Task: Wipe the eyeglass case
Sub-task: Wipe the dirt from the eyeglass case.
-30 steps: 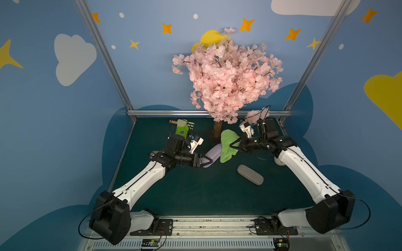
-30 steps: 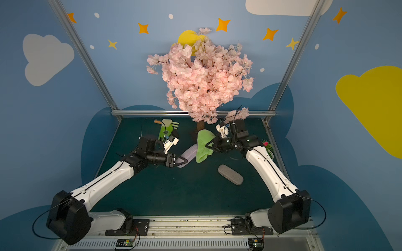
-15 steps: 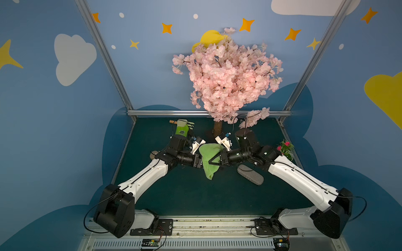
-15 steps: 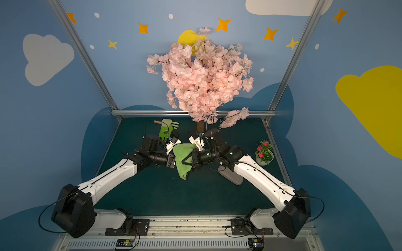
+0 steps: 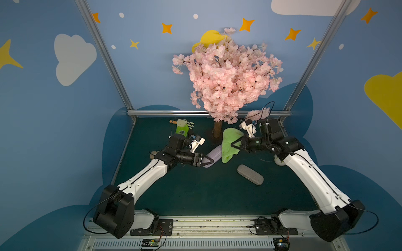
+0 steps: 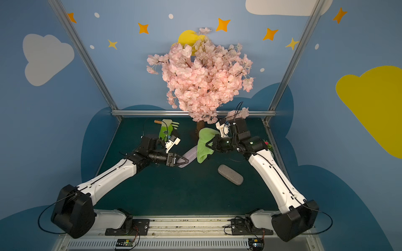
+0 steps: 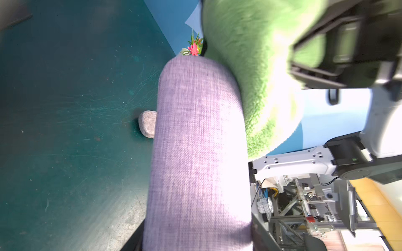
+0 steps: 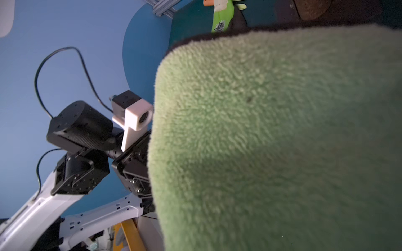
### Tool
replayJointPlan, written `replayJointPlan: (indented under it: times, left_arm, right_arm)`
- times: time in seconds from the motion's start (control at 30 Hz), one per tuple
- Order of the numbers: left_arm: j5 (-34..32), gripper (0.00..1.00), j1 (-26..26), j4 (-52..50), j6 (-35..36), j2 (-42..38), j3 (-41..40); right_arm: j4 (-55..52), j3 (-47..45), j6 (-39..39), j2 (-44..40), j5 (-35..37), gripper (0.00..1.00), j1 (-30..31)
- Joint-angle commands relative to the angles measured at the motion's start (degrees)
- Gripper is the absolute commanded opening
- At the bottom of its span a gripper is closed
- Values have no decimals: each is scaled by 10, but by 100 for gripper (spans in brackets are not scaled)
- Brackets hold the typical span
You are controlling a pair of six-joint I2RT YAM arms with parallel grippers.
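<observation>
Your left gripper (image 5: 207, 162) pinches the lilac case (image 5: 214, 152) aloft, its free end jutting beyond the fingertips, where the green cloth (image 5: 228, 141) clamped tight in your right gripper (image 5: 233, 145) hangs against it, so wiping is well under way, with the cloth already drawn along the case and back.

Artificial cherry tree (image 5: 228, 78) stands at the back centre of the dark green table mat (image 5: 195, 191), brown trunk (image 5: 217, 130) upright. In both top views, left of the trunk near the back rail, there is a green-and-white glove (image 5: 182, 129) with a short orange-brown stub (image 5: 173, 121) just beside its cuff. Forward and right of the trunk, well apart from it, a grey fabric case (image 5: 250, 174) lies flat and closed. Far right of the trunk, at the mat's edge, is a small potted plant with a red flower (image 7: 194, 48), partly hidden.
</observation>
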Motion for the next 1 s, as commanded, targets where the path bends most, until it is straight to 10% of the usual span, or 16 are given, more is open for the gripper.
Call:
replayJointPlan:
  times: [0.0, 0.3, 0.67, 0.97]
  left_arm:
    - [-95, 3, -24, -45, 129, -28, 24]
    - [-338, 3, -112, 63, 284, -120, -38]
    - [-309, 3, -113, 125, 285, -195, -101]
    - [-302, 3, -113, 111, 294, -184, -89]
  right_arm:
    - [-30, 13, -29, -22, 42, 0, 39]
    - [114, -82, 150, 25, -101, 0, 122]
    - [-29, 11, -16, -5, -126, 0, -139]
    - [-113, 115, -104, 61, -59, 0, -3]
